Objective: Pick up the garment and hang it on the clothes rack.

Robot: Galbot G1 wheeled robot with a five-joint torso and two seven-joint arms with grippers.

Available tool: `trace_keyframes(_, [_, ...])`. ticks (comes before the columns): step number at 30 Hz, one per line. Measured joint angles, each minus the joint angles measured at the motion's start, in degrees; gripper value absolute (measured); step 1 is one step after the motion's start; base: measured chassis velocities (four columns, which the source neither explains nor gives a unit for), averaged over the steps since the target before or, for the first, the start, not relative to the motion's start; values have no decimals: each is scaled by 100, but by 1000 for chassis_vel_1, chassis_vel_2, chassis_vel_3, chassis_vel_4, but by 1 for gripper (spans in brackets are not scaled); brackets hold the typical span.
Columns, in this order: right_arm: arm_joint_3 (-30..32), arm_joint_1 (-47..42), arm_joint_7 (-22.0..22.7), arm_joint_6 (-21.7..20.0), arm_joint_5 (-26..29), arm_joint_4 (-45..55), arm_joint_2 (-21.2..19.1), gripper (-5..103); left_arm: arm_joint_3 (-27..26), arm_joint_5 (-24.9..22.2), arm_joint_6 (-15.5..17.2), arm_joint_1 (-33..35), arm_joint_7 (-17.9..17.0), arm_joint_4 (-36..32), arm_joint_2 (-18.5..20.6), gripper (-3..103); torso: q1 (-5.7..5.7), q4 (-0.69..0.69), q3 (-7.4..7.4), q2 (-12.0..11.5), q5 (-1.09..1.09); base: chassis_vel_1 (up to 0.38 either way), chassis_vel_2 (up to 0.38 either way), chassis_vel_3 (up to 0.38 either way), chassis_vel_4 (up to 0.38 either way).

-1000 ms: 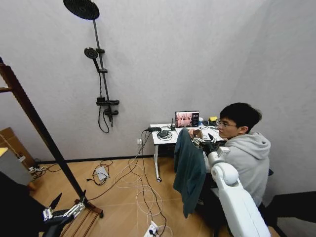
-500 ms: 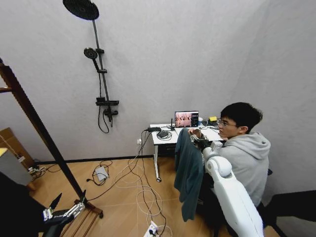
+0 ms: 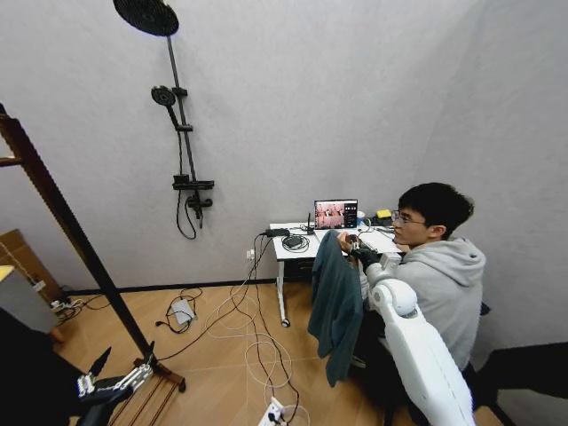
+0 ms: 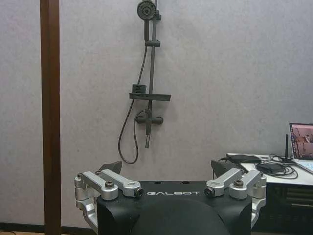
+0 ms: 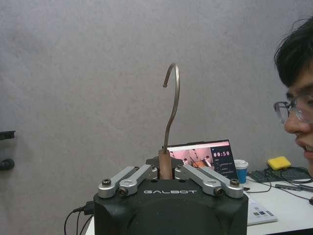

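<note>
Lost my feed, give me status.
Right tool shut on hanger, garment hanging from it. Left tool open, low by clothes rack. Person's hand at the hanger.

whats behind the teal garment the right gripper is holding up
The garment hangs from the right gripper, shut on its hanger. Behind it stand a white desk and a seated person in a grey hoodie; the cloth covers the desk's right part.

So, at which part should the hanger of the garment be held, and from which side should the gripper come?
Best at the wooden neck just under the metal hook, level from the robot's side, as the right gripper is shut there now. The hook stands upright and free above the fingers for the clothes rack, and the garment hangs below.
</note>
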Motion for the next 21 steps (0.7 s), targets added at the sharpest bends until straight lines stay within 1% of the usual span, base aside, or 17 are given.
trace_keyframes(7, [-7, -213, -106, 71, 10, 346, -10, 9, 0, 0, 0, 0, 0, 0, 0, 100, 0, -1, 0, 0, 0, 0, 0, 0, 0])
trace_keyframes(10, [-132, -463, -210, 64, 60, 845, 5, 9, 0, 0, 0, 0, 1, 0, 0, 100, 0, -3, 0, 0, 0, 0, 0, 0, 0])
trace_keyframes(11, [-132, -463, -210, 64, 60, 845, 5, 9, 0, 0, 0, 0, 1, 0, 0, 100, 0, -3, 0, 0, 0, 0, 0, 0, 0])
trace_keyframes(13, [-370, -623, -233, 45, 118, 1204, 14, 9, 0, 0, 0, 0, 1, 0, 0, 100, 0, 0, 0, 0, 0, 0, 0, 0, 0])
trace_keyframes(14, [-370, -623, -233, 45, 118, 1204, 14, 9, 0, 0, 0, 0, 1, 0, 0, 100, 0, 0, 0, 0, 0, 0, 0, 0, 0])
trace_keyframes(16, [-642, -703, -251, -2, 185, 1497, -34, 9, 0, 0, 0, 0, 0, 0, 0, 100, -1, -2, 0, 0, -1, 54, 49, 53, 40])
trace_keyframes(17, [-829, -717, -251, -42, 271, 1652, -80, 9, 0, 0, 0, 0, 0, 0, 0, 100, 0, 0, 0, 0, -2, 54, 47, 64, 51])
trace_keyframes(18, [-829, -717, -251, -42, 271, 1652, -80, 9, 0, 0, 0, 0, 0, 0, 0, 100, 0, 0, 0, 0, -2, 54, 47, 64, 51])
trace_keyframes(20, [-1239, -691, -209, -119, 510, 1889, -218, 9, 0, 0, 0, 0, -1, 0, 0, 100, 0, 0, 0, 0, -2, 73, 63, 74, 62])
trace_keyframes(21, [-1239, -691, -209, -119, 510, 1889, -218, 9, 0, 0, 0, 0, -1, 0, 0, 100, 0, 0, 0, 0, -2, 75, 79, 84, 62])
